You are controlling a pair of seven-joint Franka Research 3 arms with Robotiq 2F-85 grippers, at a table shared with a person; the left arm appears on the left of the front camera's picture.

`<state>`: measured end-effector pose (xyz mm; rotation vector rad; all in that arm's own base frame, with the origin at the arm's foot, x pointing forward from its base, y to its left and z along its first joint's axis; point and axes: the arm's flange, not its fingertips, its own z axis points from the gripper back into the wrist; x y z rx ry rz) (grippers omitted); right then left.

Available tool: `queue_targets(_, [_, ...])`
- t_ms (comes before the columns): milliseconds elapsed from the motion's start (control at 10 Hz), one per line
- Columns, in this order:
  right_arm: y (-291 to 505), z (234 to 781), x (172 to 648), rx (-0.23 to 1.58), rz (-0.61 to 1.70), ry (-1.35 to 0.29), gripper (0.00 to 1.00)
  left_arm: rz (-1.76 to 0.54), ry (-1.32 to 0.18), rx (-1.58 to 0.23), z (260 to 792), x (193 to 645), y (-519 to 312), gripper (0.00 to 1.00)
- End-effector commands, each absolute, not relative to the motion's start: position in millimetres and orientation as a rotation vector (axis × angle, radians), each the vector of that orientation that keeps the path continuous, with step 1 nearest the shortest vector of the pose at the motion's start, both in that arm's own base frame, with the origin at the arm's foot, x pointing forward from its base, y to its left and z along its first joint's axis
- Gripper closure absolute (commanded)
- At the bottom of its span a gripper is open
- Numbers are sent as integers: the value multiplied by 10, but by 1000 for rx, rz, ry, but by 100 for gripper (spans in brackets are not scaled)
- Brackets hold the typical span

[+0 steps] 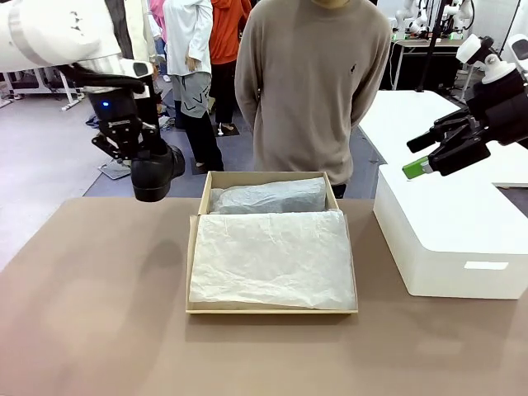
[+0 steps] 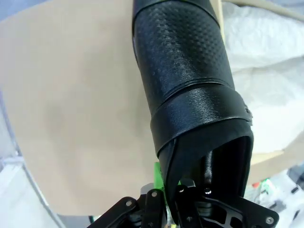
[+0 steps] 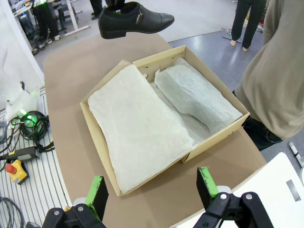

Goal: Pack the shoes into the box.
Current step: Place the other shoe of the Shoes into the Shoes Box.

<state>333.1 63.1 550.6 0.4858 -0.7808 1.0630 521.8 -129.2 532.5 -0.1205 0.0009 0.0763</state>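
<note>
A glossy black shoe (image 1: 157,173) hangs in the air left of the box, above the table, with my left gripper (image 1: 139,153) shut on its heel rim. In the left wrist view the shoe (image 2: 190,80) points away from the gripper (image 2: 171,192). The tan box (image 1: 272,310) lies open mid-table, lined with white tissue. At its far side lies a tissue-wrapped bundle (image 1: 268,196), dark under the paper. My right gripper (image 1: 415,157) hovers open and empty above the white box. The right wrist view looks down past the gripper (image 3: 152,187) at the box (image 3: 216,138) and the hanging shoe (image 3: 135,19).
A large white box (image 1: 445,239) stands on the table's right side. A person in a beige sweater (image 1: 313,91) stands behind the tan box, arms back. Bare brown table (image 1: 82,313) stretches left of and in front of the box.
</note>
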Motion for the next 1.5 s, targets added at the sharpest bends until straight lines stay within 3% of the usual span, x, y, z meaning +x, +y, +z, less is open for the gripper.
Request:
queue_targets(0, [623, 5511, 3373, 511, 1085, -809, 0, 153, -22, -25, 5382, 5208, -1452, 100])
queue_targets(700, [623, 5511, 3373, 511, 1085, -809, 0, 128, -7, -50, 5284, 5201, -1460, 100])
queue_targets(1100, [623, 5511, 3373, 511, 1085, -809, 0, 591, -79, -115, 5433, 5098, -2266, 100])
queue_targets(1400, [623, 5511, 3373, 511, 1085, -809, 0, 816, -91, -90, 5503, 5090, -2802, 100])
